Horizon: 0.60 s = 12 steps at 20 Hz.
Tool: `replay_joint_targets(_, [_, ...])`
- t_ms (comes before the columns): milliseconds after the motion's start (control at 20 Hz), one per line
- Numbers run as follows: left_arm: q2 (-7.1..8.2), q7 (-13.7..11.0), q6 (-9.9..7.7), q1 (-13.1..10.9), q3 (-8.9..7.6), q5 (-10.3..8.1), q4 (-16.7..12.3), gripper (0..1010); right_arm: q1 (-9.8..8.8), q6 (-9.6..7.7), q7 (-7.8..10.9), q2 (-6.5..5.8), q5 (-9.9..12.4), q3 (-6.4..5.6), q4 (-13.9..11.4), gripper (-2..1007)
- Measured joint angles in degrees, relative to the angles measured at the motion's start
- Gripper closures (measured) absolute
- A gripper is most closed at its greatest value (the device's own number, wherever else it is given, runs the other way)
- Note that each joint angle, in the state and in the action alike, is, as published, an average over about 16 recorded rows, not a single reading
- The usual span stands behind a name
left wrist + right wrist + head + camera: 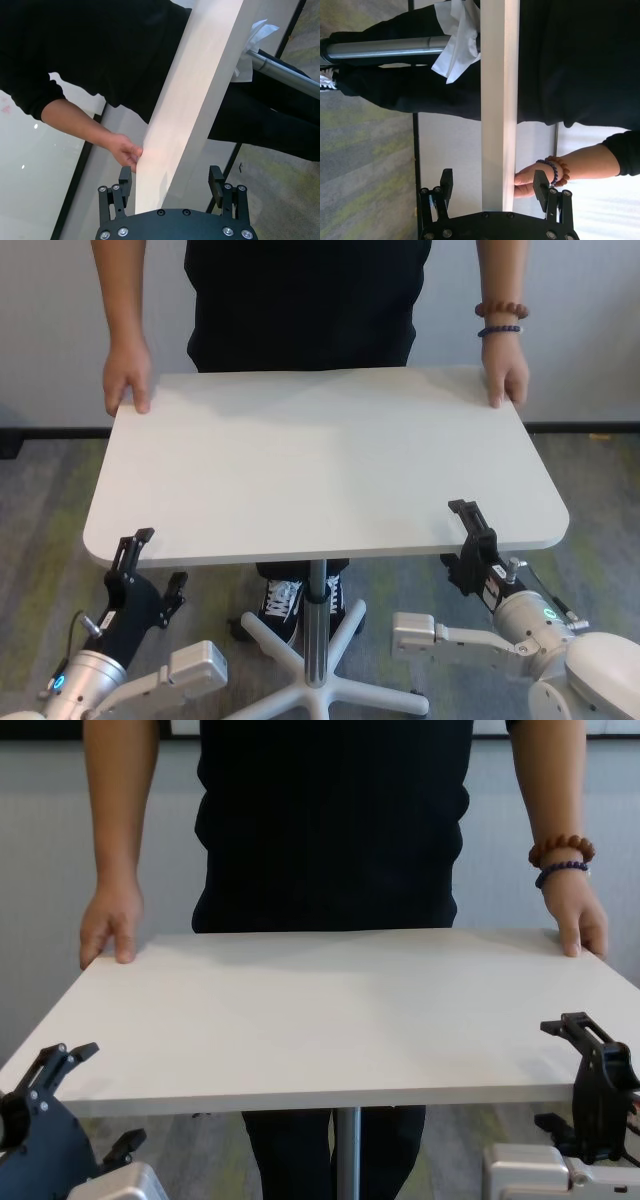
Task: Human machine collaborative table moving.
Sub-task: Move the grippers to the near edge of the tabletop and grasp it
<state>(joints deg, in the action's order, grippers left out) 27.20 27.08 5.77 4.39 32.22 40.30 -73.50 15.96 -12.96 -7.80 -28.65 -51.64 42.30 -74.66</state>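
Left black two-finger gripper (135, 550) and right one (478, 530) straddle the near edge of the large white rectangular table (330, 470), jaws apart, not clamped. Far side: black-clad human (310, 300) already holds both corners. Carry apparently not begun.

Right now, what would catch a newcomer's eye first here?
The big white table fills the middle, with a person in black at its far side, a hand on each far corner. At the near edge, the left gripper and right gripper each straddle the tabletop's rim, fingers open, one above and one below. Beneath, a silver pole carries the top.
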Motion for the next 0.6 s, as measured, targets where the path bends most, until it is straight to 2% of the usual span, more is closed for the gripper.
replay_joint_targets(600, [0.04,0.01,0.09,-0.05,-0.04,-0.16,-0.07,10,0.70,0.97,-0.44,2.24,-1.41,-0.83,2.71,-1])
